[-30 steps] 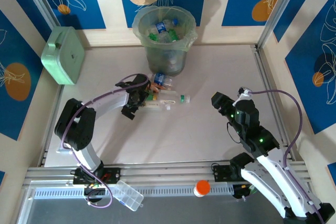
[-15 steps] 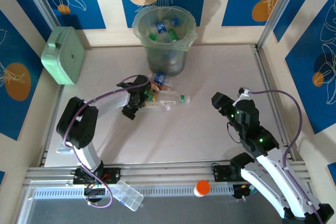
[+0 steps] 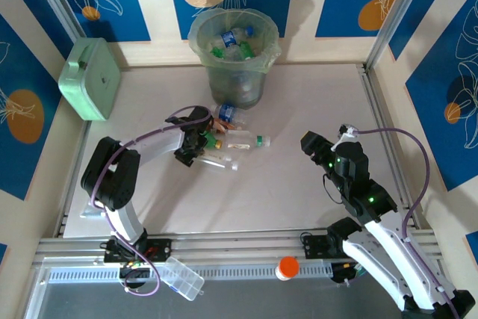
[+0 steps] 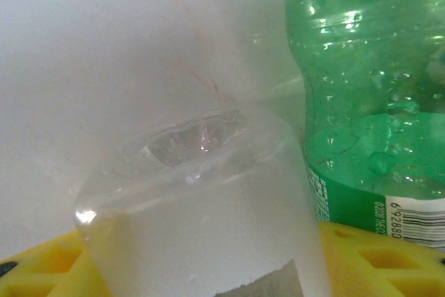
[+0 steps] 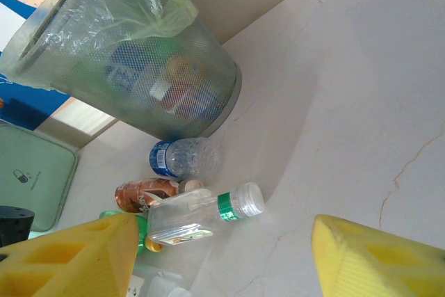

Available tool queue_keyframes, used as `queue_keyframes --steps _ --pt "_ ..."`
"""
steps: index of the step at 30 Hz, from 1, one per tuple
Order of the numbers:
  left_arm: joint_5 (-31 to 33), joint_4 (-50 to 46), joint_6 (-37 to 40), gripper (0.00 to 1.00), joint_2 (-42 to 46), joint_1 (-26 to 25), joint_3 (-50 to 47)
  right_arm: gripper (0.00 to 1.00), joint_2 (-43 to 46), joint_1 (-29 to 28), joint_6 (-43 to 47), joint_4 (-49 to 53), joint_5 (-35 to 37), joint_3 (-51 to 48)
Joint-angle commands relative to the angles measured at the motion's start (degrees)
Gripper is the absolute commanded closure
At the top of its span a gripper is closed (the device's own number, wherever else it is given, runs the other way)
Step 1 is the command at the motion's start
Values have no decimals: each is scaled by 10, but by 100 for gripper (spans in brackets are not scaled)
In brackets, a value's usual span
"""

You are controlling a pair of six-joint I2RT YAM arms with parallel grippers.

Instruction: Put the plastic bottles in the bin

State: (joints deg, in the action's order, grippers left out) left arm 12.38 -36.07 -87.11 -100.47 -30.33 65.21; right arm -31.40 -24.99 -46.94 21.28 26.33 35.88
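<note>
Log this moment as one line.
left gripper: around clear bottle | right gripper: open, empty | bin: part-filled | loose bottles: beside left gripper

On the green bottle (image 4: 368, 102), a white barcode patch (image 4: 417, 224) at five o'clock in the left wrist view shows digits beginning 6 9288; the mint green box (image 5: 28, 179), at nine o'clock in the right wrist view, bears a small pill pictogram (image 5: 23, 176).

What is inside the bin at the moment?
The bin holds a pile of bottles: clear ones with blue labels and some green ones on top. Red and blue labels show through its wall. The bottom layers are covered, so the count cannot be told.
</note>
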Motion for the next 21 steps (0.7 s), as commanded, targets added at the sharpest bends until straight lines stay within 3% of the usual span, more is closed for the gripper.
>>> queue_keyframes --steps 1,7,9,13,21 --pt "-5 -48 10 41 -9 11 1 33 -1 3 9 -2 -6 6" --pt "-17 -52 41 43 12 11 2 32 -1 2 16 -3 -32 14" --pt "-32 -68 52 49 9 9 5 33 -2 2 7 2 -29 15" --pt "-46 -75 60 52 25 7 -16 33 -6 -2 6 4 -37 20" --pt "-27 -4 159 52 151 5 -58 31 -8 -17 50 -53 -129 22"
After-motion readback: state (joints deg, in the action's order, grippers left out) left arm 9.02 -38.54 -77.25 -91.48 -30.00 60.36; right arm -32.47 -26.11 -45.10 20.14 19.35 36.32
